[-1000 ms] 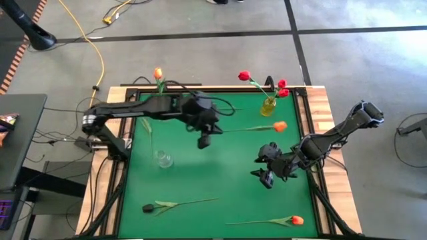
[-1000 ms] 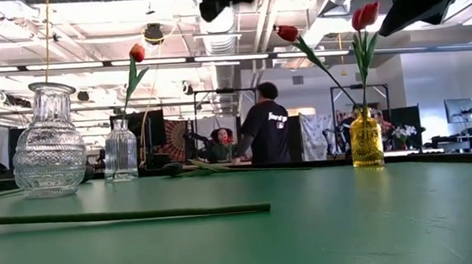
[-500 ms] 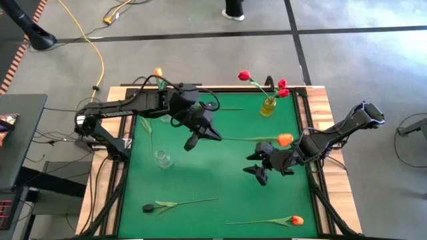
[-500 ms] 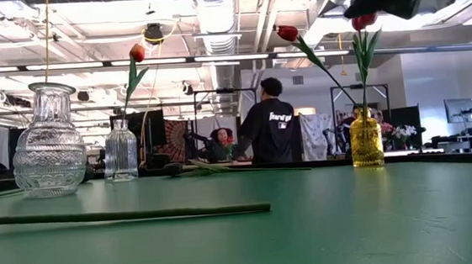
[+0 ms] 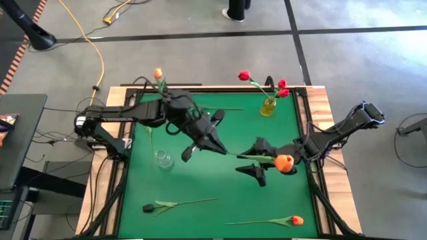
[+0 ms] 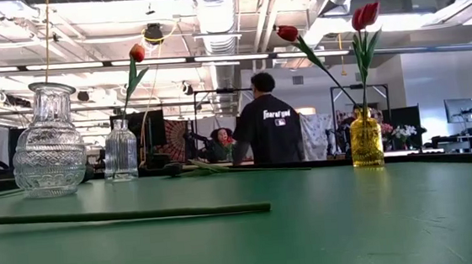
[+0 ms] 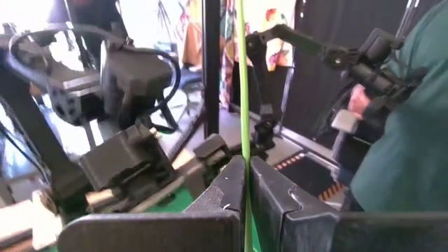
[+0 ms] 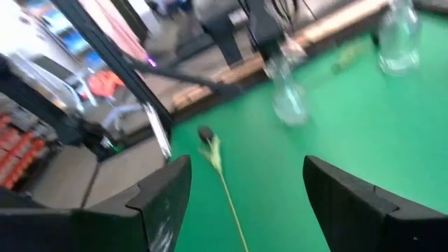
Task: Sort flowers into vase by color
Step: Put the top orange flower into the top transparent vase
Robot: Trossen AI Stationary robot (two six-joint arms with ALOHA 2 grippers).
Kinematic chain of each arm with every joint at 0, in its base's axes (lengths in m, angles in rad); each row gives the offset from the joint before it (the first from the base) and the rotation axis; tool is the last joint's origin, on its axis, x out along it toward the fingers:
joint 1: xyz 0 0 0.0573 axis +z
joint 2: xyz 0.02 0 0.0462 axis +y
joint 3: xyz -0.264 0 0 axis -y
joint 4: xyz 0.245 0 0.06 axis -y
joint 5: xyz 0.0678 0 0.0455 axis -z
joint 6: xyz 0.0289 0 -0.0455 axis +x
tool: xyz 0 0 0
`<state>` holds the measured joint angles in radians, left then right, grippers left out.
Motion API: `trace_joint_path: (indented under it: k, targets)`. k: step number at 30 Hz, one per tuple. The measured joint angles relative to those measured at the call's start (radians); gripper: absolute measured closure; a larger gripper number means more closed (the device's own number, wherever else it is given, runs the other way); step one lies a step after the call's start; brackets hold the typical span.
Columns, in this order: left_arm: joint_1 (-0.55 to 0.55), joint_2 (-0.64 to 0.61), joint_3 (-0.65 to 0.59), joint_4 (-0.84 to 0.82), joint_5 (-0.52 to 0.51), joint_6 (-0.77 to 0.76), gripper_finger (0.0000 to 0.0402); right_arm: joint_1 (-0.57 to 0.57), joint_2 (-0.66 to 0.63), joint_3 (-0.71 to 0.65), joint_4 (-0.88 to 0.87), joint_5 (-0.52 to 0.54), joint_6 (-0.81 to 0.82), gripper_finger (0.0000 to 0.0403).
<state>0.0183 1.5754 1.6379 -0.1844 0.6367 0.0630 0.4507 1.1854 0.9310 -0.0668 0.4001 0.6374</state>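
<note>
Orange tulip (image 5: 283,162) hangs mid-air over the bench (image 5: 220,220), its stem clamped in your left gripper (image 5: 217,147); right gripper (image 5: 250,168) gapes wide alongside. Keep the stem steady.

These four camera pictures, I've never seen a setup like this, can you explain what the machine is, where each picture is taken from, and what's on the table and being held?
It is a robot with two dark jointed arms at a green table. One picture looks straight down, one looks level across the tabletop, and two come from cameras on the arms' wrists. The left pincer is shut on the thin green stem of an orange artificial tulip. The right pincer is open beside it, holding nothing. A yellow glass vase holds red tulips, and a narrow clear glass vase holds one orange tulip. A round clear glass vase, a dark tulip and another orange tulip are on the table.
</note>
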Motion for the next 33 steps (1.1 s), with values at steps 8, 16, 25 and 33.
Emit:
trace_joint_path:
  k: [8, 16, 25, 33]
  targets:
    - [-0.036, 0.051, -0.001, 0.039, -0.017, -0.011, 0.0401, -0.003, -0.001, 0.0, 0.323, 0.004, -0.225, 0.0104]
    - [-0.042, 0.095, -0.001, 0.092, -0.015, -0.042, 0.0401, 0.003, -0.012, 0.0, 0.412, -0.007, -0.355, 0.0104]
    - [-0.044, 0.095, -0.001, 0.26, -0.042, -0.113, 0.0401, 0.006, -0.014, 0.0, 0.418, -0.009, -0.356, 0.0104]
    - [-0.044, 0.08, 0.0, 0.299, -0.105, -0.191, 0.0401, 0.034, -0.014, 0.0, 0.429, -0.016, -0.443, 0.0104]
